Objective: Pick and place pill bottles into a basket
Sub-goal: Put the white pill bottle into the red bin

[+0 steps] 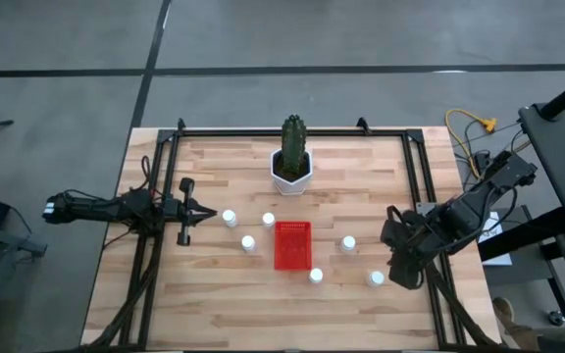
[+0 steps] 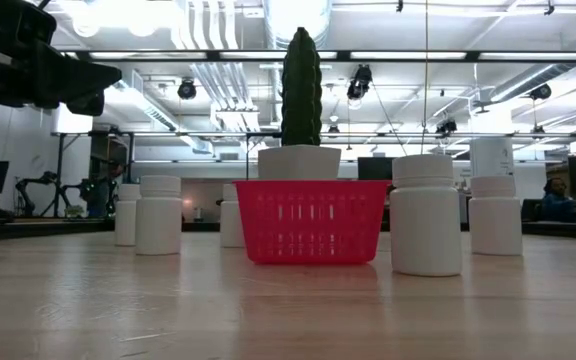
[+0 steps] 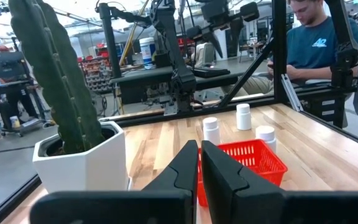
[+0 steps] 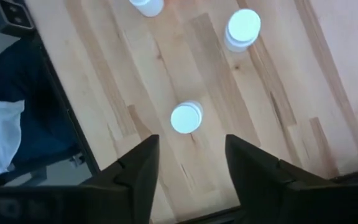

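The red basket (image 1: 293, 244) sits on the wooden table (image 1: 214, 304) just in front of the cactus pot (image 1: 290, 176). Six white pill bottles (image 1: 248, 243) stand around the basket, none inside it. The right gripper (image 4: 188, 163) hangs over one bottle (image 4: 186, 117) well to the right of the basket, fingers apart and holding nothing. The left gripper (image 3: 199, 163) waits to the left of the basket, fingers pressed shut and empty.
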{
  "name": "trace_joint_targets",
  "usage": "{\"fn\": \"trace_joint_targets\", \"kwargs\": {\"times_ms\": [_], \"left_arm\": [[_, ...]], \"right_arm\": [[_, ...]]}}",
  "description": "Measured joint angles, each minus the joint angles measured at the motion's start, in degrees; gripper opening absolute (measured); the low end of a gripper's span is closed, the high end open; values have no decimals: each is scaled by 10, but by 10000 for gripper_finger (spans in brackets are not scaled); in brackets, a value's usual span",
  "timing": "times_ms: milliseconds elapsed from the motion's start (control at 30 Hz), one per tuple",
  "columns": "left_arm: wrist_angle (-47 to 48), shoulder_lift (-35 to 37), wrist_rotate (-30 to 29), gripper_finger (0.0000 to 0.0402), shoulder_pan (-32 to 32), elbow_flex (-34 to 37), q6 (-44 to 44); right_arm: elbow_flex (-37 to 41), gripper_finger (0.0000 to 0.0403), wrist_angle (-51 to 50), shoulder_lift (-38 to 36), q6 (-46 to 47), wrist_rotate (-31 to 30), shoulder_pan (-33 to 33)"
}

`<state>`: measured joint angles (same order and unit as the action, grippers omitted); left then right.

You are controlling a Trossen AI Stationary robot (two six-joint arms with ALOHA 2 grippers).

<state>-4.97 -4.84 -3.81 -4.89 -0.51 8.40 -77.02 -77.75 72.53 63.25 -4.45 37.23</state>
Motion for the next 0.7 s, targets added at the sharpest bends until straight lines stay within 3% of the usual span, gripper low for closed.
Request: {"fn": "trace_joint_targets", "kwargs": {"times_ms": [333, 700], "left_arm": [[0, 0, 0, 3, 0, 0, 0], [0, 0, 0, 3, 0, 0, 0]], "right_arm": [[22, 232, 8, 0, 29, 2, 0], [23, 239, 16, 0, 42, -15, 0]]}}
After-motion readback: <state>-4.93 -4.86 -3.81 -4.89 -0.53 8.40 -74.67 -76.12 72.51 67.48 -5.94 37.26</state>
